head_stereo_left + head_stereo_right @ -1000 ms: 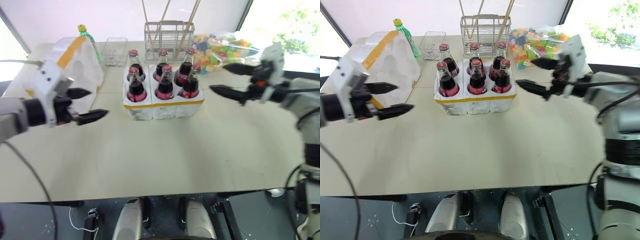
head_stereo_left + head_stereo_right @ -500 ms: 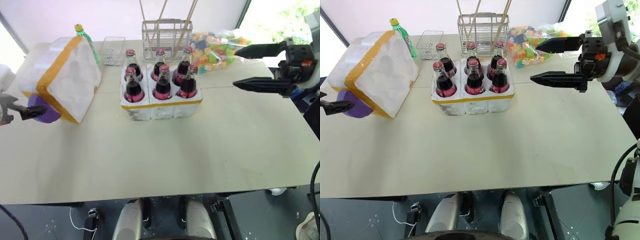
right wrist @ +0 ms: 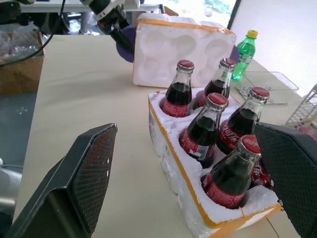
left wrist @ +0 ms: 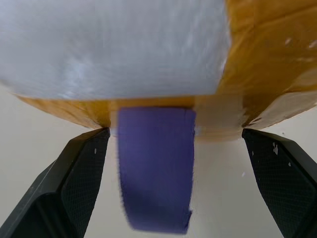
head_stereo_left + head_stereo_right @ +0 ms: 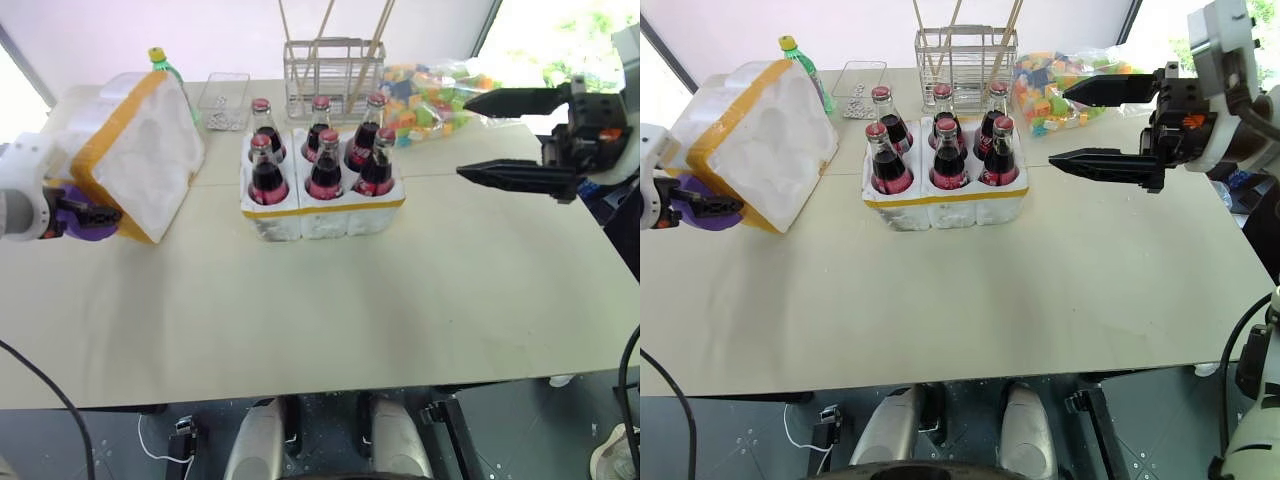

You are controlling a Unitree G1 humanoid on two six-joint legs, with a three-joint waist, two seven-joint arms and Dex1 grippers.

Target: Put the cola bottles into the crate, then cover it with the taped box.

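1. Bottles first: I see six small glass cola bottles (image 5: 322, 160) with red labels and red caps, all standing upright in the wells of the low white foam crate (image 5: 322, 210) with a yellow tape band, which sits toward the far edge of the beige tabletop (image 5: 330, 310), about midway along it.
2. I see the large white foam taped box (image 5: 135, 150) with yellow bands near the far left corner, tilted, its hollowed side facing the crate, apart from it.
3. My left gripper (image 4: 173, 183) has its jaws wide, one black finger on each side of the purple disc (image 4: 154, 168) on the box's outer face. I cannot tell whether the fingers touch it.
4. My right gripper (image 5: 510, 135) hovers above the right part of the tabletop, pointing toward the crate, jaws wide and holding nothing.
5. Behind the crate along the far edge I see a wire rack with wooden sticks (image 5: 335, 65), a clear tray (image 5: 227, 100), a green plastic bottle with a yellow cap (image 5: 165, 68) behind the box, and a bag of coloured blocks (image 5: 440, 90) to the right.
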